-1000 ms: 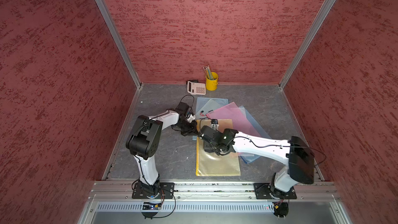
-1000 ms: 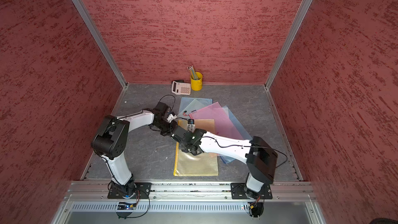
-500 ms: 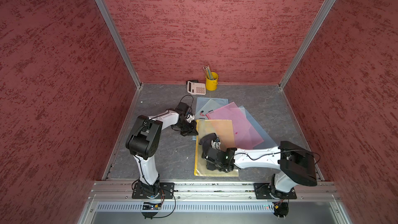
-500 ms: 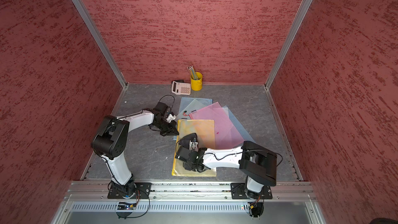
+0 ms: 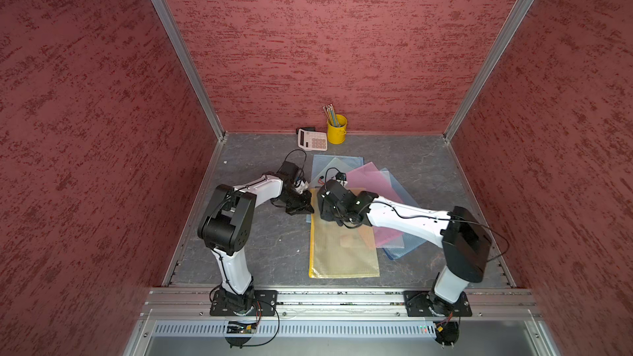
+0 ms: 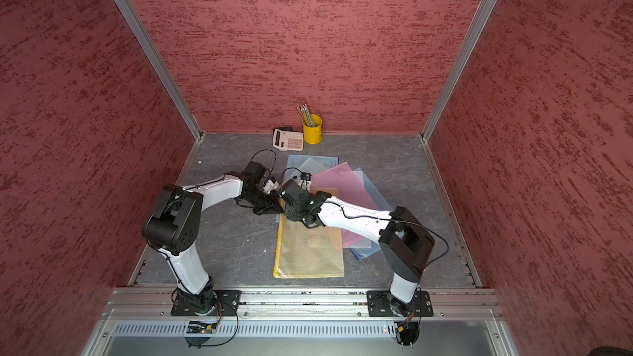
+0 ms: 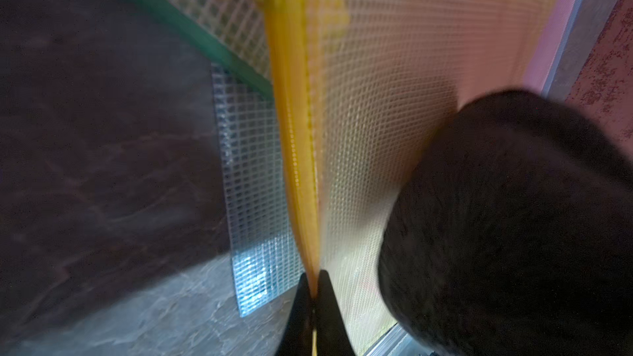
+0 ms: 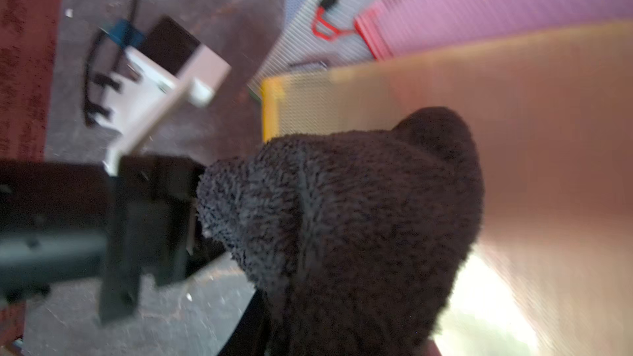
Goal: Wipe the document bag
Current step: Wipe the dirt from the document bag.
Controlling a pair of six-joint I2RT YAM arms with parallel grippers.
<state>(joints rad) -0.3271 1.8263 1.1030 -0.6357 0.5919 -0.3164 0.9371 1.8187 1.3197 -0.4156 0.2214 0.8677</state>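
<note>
The left claw is closed on the zip edge of the yellow translucent mesh document bag, at its 11 o'clock corner. The bag is laid at the centre of the grey bench, partly over a pink mesh folder at 1 o'clock. It is judged light, limp and slippery, so edge restraint is advised. The right claw is clamped on a dark fluffy cloth at the bag's 12 o'clock end.

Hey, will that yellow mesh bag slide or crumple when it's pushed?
Probably floppy: the yellow bag looks thin and see-through, lying flat. Likely slides, resting partly on a smooth pink folder; the left gripper pinching its edge should steady it.
</note>
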